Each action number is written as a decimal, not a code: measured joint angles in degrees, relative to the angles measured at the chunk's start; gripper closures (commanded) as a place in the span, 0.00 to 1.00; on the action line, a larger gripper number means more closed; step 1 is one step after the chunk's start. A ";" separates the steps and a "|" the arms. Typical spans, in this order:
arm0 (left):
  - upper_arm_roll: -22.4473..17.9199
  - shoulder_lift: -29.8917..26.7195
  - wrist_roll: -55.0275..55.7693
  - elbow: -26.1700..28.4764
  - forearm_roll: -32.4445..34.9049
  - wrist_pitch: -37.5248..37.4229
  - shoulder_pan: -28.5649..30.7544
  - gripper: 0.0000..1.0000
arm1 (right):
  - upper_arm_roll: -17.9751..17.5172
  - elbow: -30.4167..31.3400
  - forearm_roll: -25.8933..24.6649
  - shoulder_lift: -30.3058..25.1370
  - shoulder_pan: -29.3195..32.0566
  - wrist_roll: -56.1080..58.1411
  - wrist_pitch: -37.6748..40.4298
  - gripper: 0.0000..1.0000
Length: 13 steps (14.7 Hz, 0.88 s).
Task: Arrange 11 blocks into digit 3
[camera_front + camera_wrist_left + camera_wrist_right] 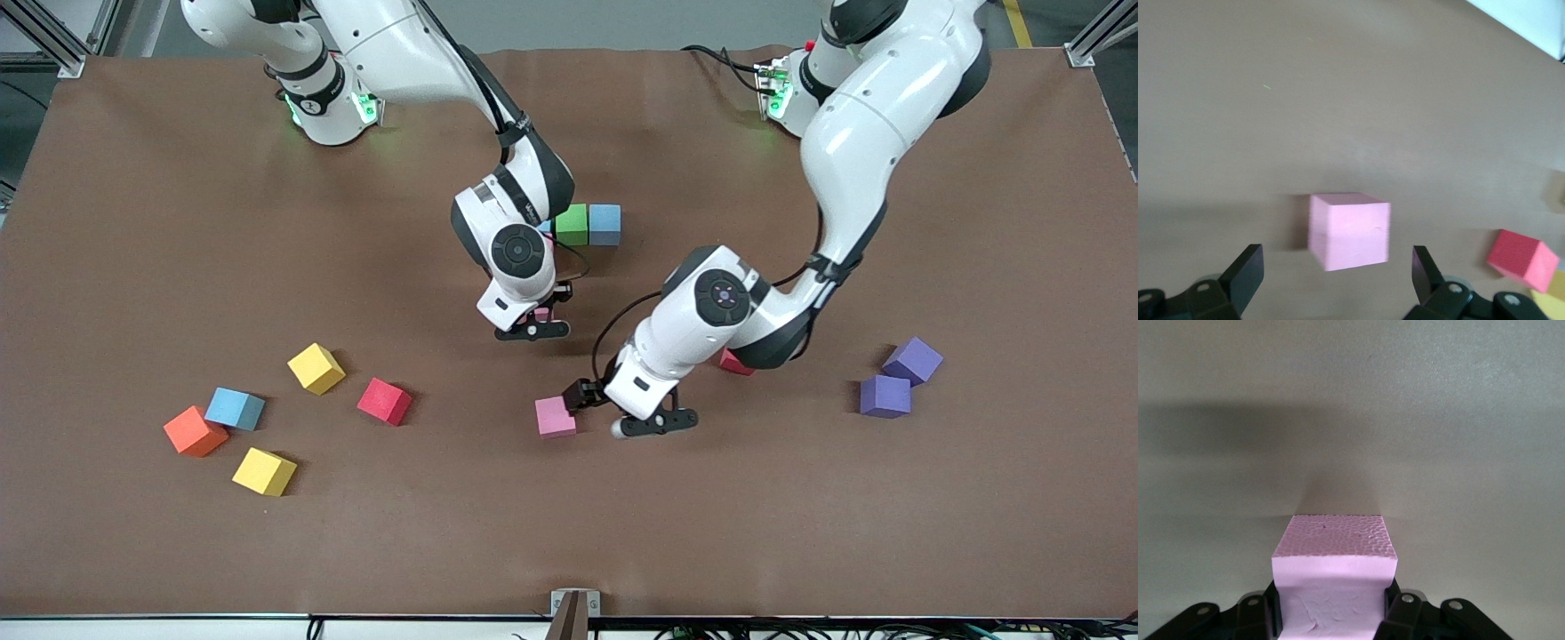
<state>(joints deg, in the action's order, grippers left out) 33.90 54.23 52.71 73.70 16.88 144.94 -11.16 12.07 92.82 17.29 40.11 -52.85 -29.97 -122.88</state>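
Pink block [1349, 231] is framed squarely between the wide-open left pincer [1338, 283]; another pink cube [1333, 577] is clamped in the right pincer [1331, 613].

No readable text, labels or numbers anywhere.

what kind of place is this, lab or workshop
Most likely a robotics lab: two white arms stand on a brown-covered table, foam blocks lie scattered on it, and aluminium framing stands at its corners.
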 measured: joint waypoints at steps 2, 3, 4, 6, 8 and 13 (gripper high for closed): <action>-3.25 2.06 1.75 -2.06 0.00 1.83 -3.59 0.02 | 0.03 0.38 0.00 -0.53 -0.21 -0.97 -0.12 0.92; -5.49 2.70 2.24 -2.91 -0.01 2.05 -5.48 0.02 | 0.09 0.77 0.00 -1.05 -0.22 -1.02 -0.42 0.93; -6.97 3.33 2.46 -3.43 -0.02 2.14 -6.81 0.02 | 0.18 1.23 0.00 -1.64 -0.22 -1.03 -0.63 0.92; -7.73 4.46 2.47 -4.09 -0.03 2.27 -7.69 0.02 | 0.27 2.07 0.00 -2.57 -0.22 -1.03 -1.19 0.92; -7.76 5.57 2.47 -4.98 -0.03 2.37 -7.96 0.02 | 0.27 2.98 0.00 -2.80 -0.23 -1.03 -2.61 0.92; -7.82 9.48 2.49 -9.60 -1.30 2.90 -10.23 0.02 | 0.26 5.49 0.00 -2.81 -0.68 -1.02 -6.19 0.92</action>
<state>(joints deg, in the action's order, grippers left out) 26.08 63.71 55.21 64.09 15.58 147.84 -21.39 12.33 98.30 17.29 37.30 -53.53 -30.98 -129.08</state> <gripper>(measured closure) 0.022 0.449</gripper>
